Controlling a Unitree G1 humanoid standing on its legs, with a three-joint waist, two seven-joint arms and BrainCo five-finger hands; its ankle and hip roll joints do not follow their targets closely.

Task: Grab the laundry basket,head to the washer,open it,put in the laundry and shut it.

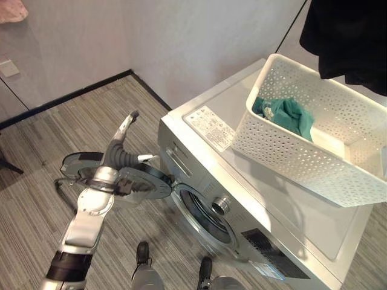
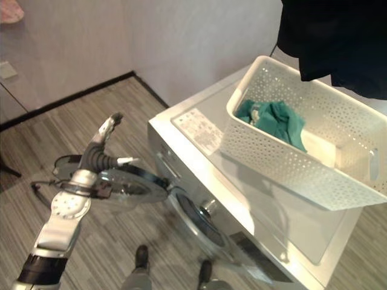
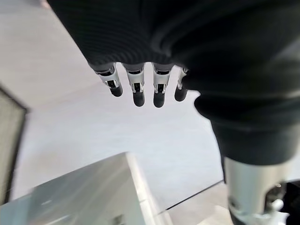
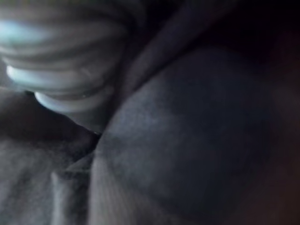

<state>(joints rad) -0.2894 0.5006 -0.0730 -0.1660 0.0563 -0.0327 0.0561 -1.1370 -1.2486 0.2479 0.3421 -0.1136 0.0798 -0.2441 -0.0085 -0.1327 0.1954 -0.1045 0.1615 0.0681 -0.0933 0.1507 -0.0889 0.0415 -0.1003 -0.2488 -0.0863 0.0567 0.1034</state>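
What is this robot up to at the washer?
It is doing laundry. The washer door hangs open, and the robot's left hand is raised beside it with fingers straight, holding nothing. A white basket sits on top of the washer with a green cloth still inside, so the laundry has not gone into the drum yet. A dark garment hangs above the basket.

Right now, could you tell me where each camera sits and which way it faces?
Left eye view: on the head, looking down at the washer, its open door, the laundry basket on top, and the left robot hand.
Right eye view: beside it, same scene slightly shifted.
Left wrist view: on the left wrist, looking past straight fingers toward the wall.
Right wrist view: on the right wrist, against dark cloth.
Both eye views share the teal laundry.
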